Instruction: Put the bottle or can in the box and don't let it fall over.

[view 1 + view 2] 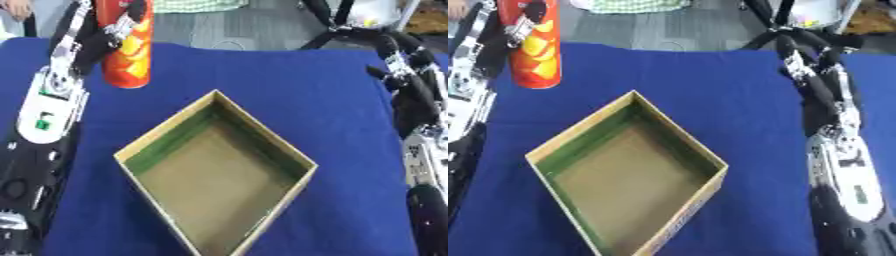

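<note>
You have the red can (128,47) in your left hand (98,37), fingers curled round its upper part, and it stands upright at about eleven o'clock from the open cardboard box (166,134). Whether its base rests on the blue tablecloth (297,80) or hangs just above it cannot be told from these views. So the pick-up looks done, by my reading, and what is left is the carry toward the box, the lowering inside, and a release that leaves the can standing. The box sits empty at the centre of the cloth, turned so that one corner points to twelve o'clock; its near wall at ten o'clock lies between the can and the floor of the box, and you will likely need to clear that rim before coming down. Your right hand (820,70) waits at about two o'clock from the box, well apart from it, fingers hanging relaxed and holding nothing. Nothing else lies on the cloth between can and box. The can is tall and narrow, so it may tip if set down tilted.
</note>
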`<action>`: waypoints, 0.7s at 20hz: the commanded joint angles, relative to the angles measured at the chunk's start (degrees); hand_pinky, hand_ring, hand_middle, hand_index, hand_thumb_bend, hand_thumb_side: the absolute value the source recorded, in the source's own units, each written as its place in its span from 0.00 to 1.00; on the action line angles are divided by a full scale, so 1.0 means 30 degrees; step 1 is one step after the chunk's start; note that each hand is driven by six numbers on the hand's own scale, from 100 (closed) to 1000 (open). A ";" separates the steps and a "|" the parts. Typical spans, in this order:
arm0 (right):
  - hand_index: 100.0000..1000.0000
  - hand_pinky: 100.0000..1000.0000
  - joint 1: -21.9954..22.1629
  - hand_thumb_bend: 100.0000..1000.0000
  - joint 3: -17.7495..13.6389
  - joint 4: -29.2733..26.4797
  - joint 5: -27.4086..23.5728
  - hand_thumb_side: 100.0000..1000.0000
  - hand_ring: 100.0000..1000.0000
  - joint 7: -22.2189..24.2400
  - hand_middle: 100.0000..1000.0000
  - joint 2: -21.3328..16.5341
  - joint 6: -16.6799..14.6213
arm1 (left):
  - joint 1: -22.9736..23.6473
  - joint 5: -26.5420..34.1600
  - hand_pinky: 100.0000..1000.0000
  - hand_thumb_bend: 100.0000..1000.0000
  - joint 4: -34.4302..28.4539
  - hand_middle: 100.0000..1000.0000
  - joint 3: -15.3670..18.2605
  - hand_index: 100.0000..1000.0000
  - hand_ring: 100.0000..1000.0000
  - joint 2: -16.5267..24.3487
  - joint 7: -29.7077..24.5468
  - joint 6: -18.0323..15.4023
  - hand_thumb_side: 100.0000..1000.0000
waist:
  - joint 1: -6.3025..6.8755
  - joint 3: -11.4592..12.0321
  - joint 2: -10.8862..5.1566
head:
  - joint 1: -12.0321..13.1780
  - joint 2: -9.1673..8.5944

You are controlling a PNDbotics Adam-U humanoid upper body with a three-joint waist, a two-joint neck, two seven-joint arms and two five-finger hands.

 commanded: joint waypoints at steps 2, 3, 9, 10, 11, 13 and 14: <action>0.79 0.75 -0.0159 0.53 -0.0491 -0.0586 0.0223 0.28 0.95 -0.0499 1.00 -0.0484 -0.0125 | 0.0152 0.0721 1.00 0.00 -0.1238 0.42 -0.0804 0.16 0.66 -0.0287 -0.0404 -0.0180 0.50 | 0.0078 0.0054 -0.0621 | -0.0108 0.0374; 0.79 0.75 -0.0147 0.53 -0.0544 -0.0605 0.0246 0.28 0.95 -0.0571 1.00 -0.0479 -0.0131 | 0.0259 0.0797 1.00 0.00 -0.1383 0.42 -0.0958 0.16 0.66 -0.0427 -0.0455 -0.0200 0.50 | 0.0078 0.0063 -0.0693 | -0.0131 0.0444; 0.79 0.75 -0.0094 0.52 -0.0616 -0.0659 0.0352 0.28 0.95 -0.0682 1.00 -0.0409 -0.0115 | 0.0754 0.1126 1.00 0.00 -0.2140 0.42 -0.1849 0.16 0.66 -0.1359 -0.0732 -0.0263 0.50 | 0.0061 0.0113 -0.1049 | -0.0456 0.0909; 0.79 0.75 -0.0070 0.52 -0.0618 -0.0650 0.0366 0.28 0.95 -0.0683 1.00 -0.0389 -0.0109 | 0.0808 0.1171 1.00 0.00 -0.2268 0.42 -0.2014 0.16 0.65 -0.1531 -0.0763 -0.0257 0.50 | 0.0067 0.0112 -0.1122 | -0.0521 0.0999; 0.79 0.75 -0.0047 0.52 -0.0621 -0.0642 0.0378 0.28 0.95 -0.0686 1.00 -0.0359 -0.0104 | 0.0854 0.1362 1.00 0.00 -0.2360 0.42 -0.2174 0.16 0.65 -0.1684 -0.0818 -0.0225 0.50 | 0.0081 0.0109 -0.1195 | -0.0589 0.1069; 0.79 0.75 0.0024 0.51 -0.0617 -0.0630 0.0411 0.29 0.95 -0.0687 1.00 -0.0306 -0.0099 | 0.0976 0.1464 1.00 0.00 -0.2493 0.42 -0.2403 0.16 0.65 -0.1961 -0.0890 -0.0166 0.50 | 0.0134 0.0114 -0.1366 | -0.0753 0.1239; 0.79 0.75 0.0070 0.51 -0.0607 -0.0620 0.0434 0.29 0.95 -0.0680 1.00 -0.0283 -0.0095 | 0.1071 0.1515 1.00 0.00 -0.2557 0.41 -0.2497 0.16 0.65 -0.2158 -0.0905 -0.0119 0.50 | 0.0169 0.0124 -0.1460 | -0.0847 0.1333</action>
